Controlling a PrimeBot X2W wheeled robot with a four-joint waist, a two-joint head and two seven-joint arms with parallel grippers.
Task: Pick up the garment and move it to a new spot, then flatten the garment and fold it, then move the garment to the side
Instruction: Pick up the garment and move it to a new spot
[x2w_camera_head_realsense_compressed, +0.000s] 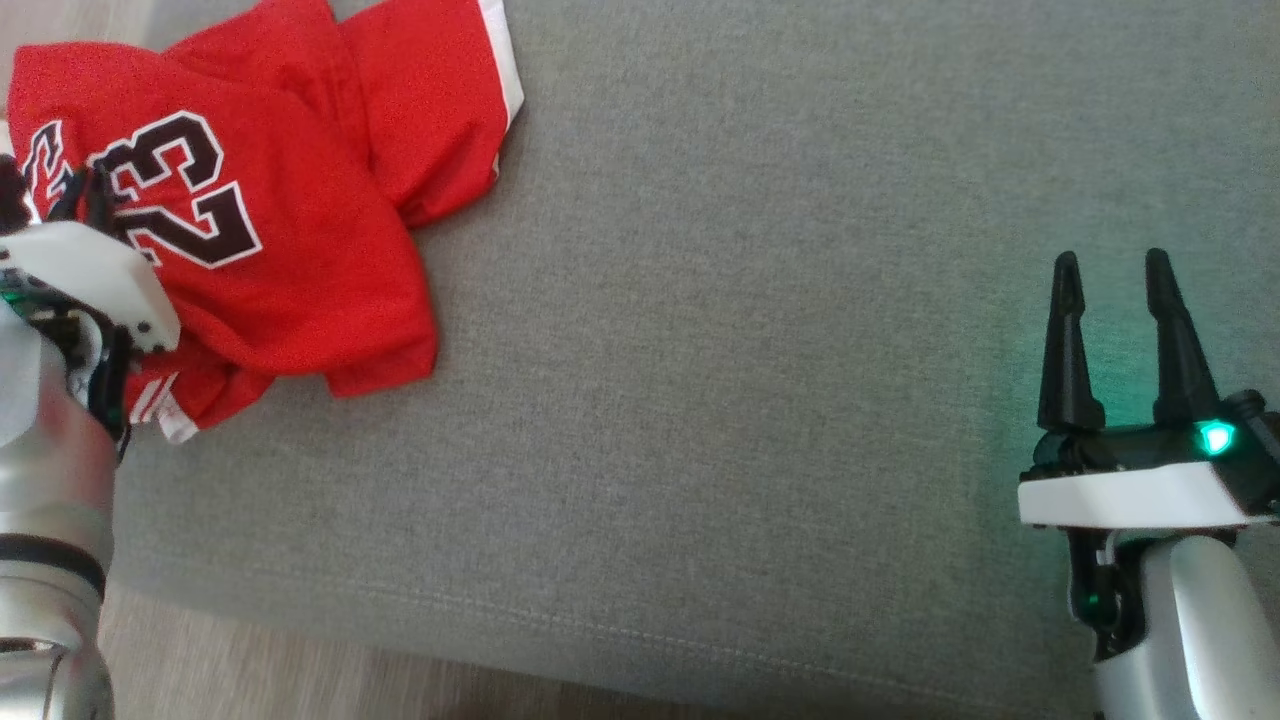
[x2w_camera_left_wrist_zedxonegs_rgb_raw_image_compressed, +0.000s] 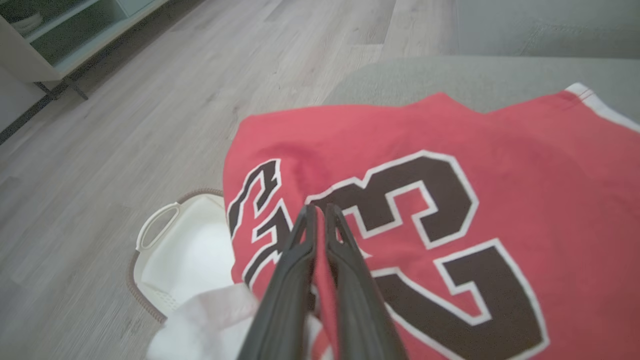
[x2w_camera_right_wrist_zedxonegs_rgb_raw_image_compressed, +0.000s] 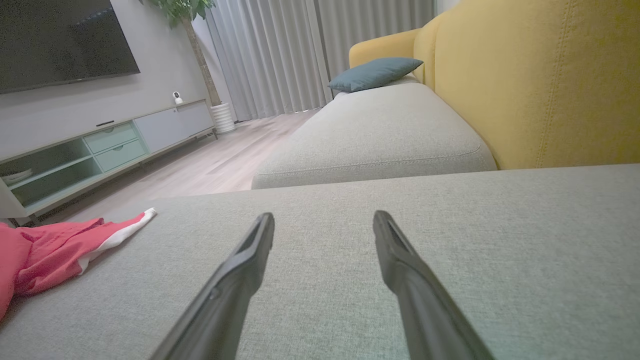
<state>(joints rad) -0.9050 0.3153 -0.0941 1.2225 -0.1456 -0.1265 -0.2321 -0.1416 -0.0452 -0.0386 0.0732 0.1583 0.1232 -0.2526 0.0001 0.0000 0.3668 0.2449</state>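
Observation:
The garment (x2w_camera_head_realsense_compressed: 280, 200) is a red jersey with a dark, white-edged number, crumpled at the far left of the grey sofa seat (x2w_camera_head_realsense_compressed: 750, 350). My left gripper (x2w_camera_head_realsense_compressed: 85, 195) pinches its left part, beside the printed number. In the left wrist view the left gripper (x2w_camera_left_wrist_zedxonegs_rgb_raw_image_compressed: 320, 207) has its fingers pressed together on the garment (x2w_camera_left_wrist_zedxonegs_rgb_raw_image_compressed: 500, 175), with a thin strip of red cloth between them. My right gripper (x2w_camera_head_realsense_compressed: 1110, 262) hovers open over bare seat at the lower right, well away from the jersey. In the right wrist view the right gripper (x2w_camera_right_wrist_zedxonegs_rgb_raw_image_compressed: 324, 217) is spread wide, and the garment (x2w_camera_right_wrist_zedxonegs_rgb_raw_image_compressed: 45, 250) lies at far left.
A white basket (x2w_camera_left_wrist_zedxonegs_rgb_raw_image_compressed: 160, 240) holding white cloth (x2w_camera_left_wrist_zedxonegs_rgb_raw_image_compressed: 210, 320) stands on the wooden floor just past the seat's left edge. The yellow sofa back (x2w_camera_right_wrist_zedxonegs_rgb_raw_image_compressed: 550, 75) and a teal cushion (x2w_camera_right_wrist_zedxonegs_rgb_raw_image_compressed: 375, 72) lie beyond. A low TV cabinet (x2w_camera_right_wrist_zedxonegs_rgb_raw_image_compressed: 100, 145) lines the wall.

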